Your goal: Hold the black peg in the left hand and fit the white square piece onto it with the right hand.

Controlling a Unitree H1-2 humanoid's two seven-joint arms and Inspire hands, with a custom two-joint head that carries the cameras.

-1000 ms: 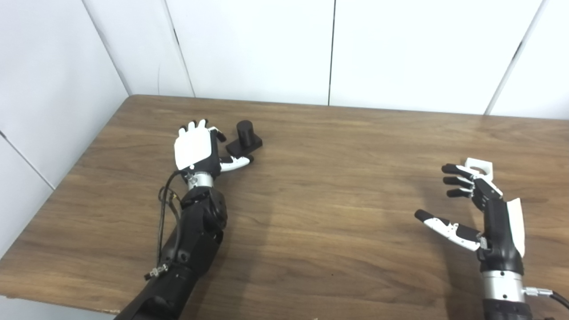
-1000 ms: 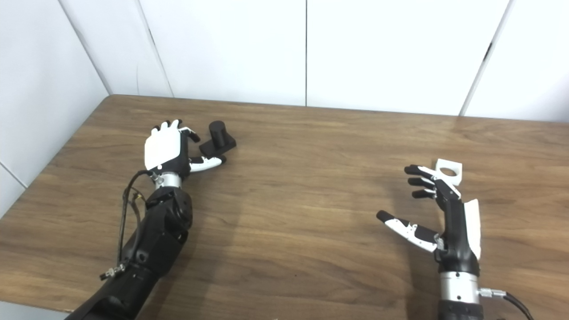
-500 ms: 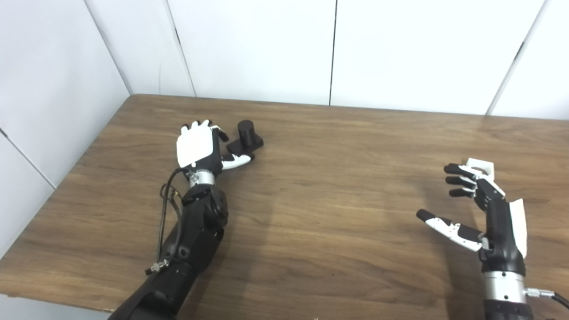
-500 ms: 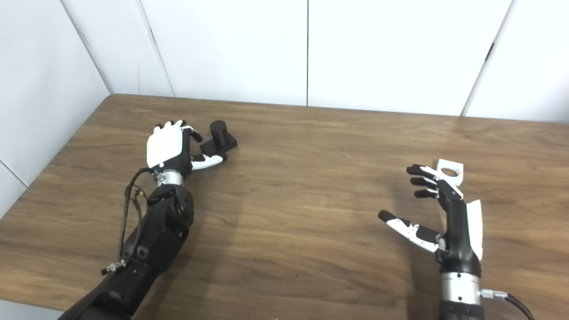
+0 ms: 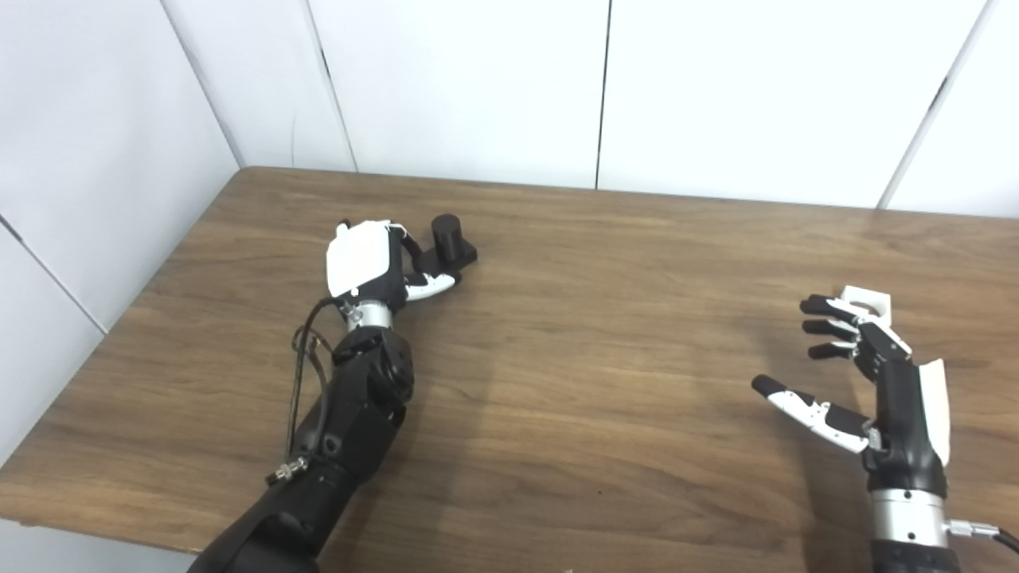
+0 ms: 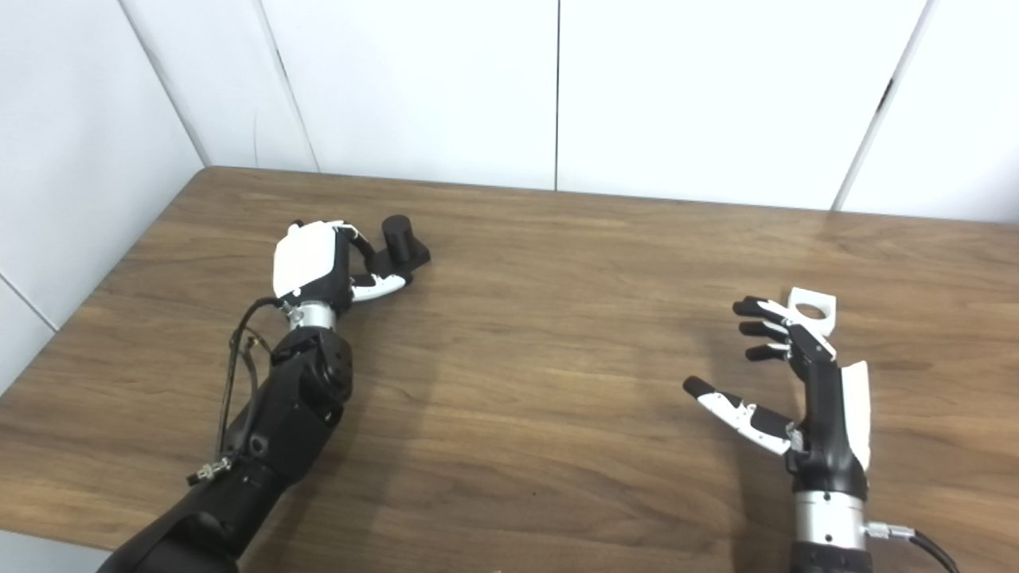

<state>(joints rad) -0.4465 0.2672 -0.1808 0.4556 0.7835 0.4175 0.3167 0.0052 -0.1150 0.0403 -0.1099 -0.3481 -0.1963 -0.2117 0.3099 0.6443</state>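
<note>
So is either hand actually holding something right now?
The left hand has its fingers curled on the black peg's flat base. The right hand is open beside the white square piece.

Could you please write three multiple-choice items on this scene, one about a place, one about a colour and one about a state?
1. Where does the black peg stand?
A. far left part of the table
B. near right corner
C. in the right hand

2. What colour is the square piece with the round hole?
A. black
B. white
C. red

3. How is the right hand?
A. shut on the peg
B. flat on the table
C. open, holding nothing

Answers:
1 A: the peg is at the far left, right by the left hand.
2 B: it is white on the brown wood.
3 C: its fingers are spread, with the piece behind them.
</note>
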